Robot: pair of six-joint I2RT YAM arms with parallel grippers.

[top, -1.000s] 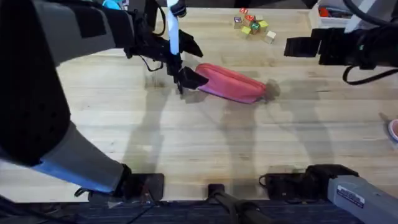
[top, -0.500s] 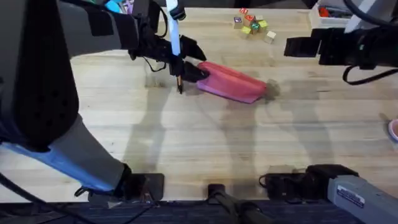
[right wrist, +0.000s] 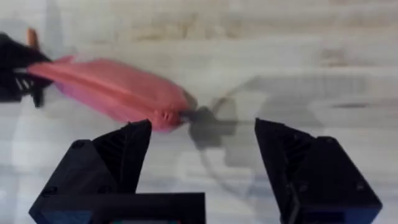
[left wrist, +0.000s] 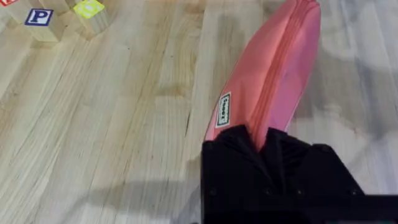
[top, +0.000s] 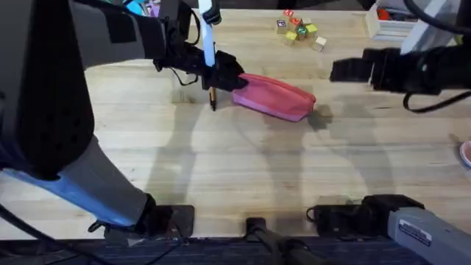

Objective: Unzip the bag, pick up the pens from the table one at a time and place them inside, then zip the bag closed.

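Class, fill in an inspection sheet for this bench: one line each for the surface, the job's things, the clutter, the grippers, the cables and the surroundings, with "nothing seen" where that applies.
Surface: table, light wooden planks, bare in front.
Job's things: pink bag lying on its side, zipper looks closed in the left wrist view; orange pen with dark tip at the bag's left end, beside the left gripper.
Clutter: lettered wooden blocks at the far edge.
Grippers: left gripper shut on the bag's end; right gripper open, above the table, apart from the bag's other end.
Cables: black cable looping under the right arm.
Surroundings: a pink-rimmed object at the right edge, too cut off to identify.
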